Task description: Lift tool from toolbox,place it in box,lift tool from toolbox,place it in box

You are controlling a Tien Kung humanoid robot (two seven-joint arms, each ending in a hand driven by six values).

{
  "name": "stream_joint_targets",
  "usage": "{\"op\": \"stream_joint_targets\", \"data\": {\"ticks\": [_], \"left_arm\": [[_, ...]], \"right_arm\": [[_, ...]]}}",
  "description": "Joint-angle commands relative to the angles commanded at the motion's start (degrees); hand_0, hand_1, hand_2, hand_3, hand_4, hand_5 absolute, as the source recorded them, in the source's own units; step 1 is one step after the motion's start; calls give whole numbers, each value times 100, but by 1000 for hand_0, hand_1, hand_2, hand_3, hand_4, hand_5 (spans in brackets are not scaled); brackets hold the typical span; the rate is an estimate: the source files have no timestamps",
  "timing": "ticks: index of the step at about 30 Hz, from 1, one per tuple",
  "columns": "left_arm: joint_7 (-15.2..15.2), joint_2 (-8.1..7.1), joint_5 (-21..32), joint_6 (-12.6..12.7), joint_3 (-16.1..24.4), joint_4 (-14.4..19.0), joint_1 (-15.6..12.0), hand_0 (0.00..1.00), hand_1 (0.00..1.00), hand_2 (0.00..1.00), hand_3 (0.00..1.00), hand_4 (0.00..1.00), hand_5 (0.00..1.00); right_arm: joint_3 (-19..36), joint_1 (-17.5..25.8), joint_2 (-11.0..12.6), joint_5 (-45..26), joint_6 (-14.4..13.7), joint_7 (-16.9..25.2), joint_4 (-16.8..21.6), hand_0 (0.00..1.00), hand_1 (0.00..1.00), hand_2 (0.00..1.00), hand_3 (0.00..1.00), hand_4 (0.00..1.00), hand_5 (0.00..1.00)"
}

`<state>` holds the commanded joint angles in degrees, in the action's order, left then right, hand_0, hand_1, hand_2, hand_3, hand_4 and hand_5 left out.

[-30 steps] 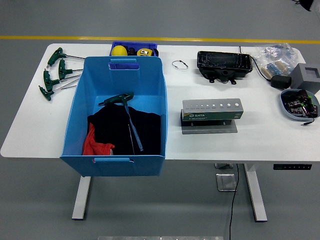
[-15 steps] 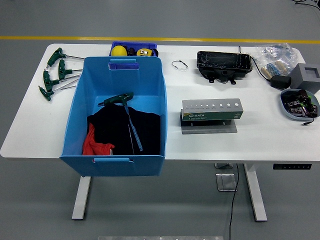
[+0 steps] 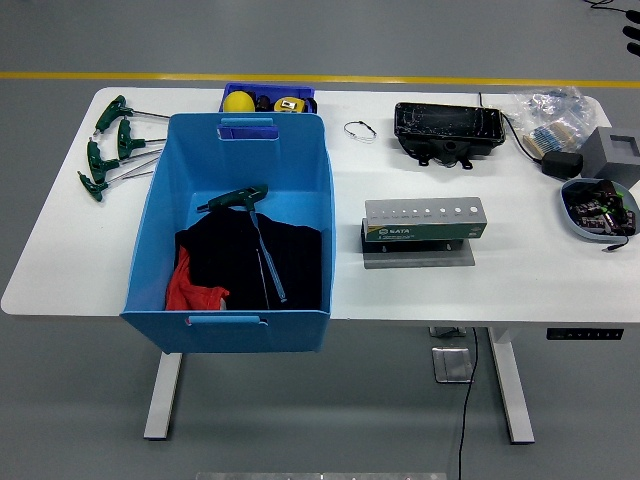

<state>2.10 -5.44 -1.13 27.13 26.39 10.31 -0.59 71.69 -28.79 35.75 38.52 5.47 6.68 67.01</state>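
A large blue box (image 3: 160,215) stands on the left half of the white table (image 3: 420,300). Inside it a green T-handle wrench (image 3: 250,225) lies on a black and red cloth (image 3: 235,268). Several more green T-handle wrenches (image 3: 110,145) lie on the table left of the box. A grey tool holder (image 3: 424,221) with a row of holes stands at the table's middle, right of the box. Neither robot hand is in view.
A small blue bin (image 3: 268,98) with a yellow ball sits behind the box. A black case (image 3: 447,128) lies at the back. A wire ring (image 3: 360,130), a bag of parts (image 3: 552,115), a grey block (image 3: 615,152) and a grey dish (image 3: 598,208) lie at the right.
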Motion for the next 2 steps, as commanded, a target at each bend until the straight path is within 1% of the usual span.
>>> {"op": "stream_joint_targets", "data": {"ticks": [2], "left_arm": [[56,4,-251,-43,192,0,13,537,482,481,659,705,640]], "right_arm": [[146,152,-49,8,-7,5,-4,953,881,867,874,998,907]]}}
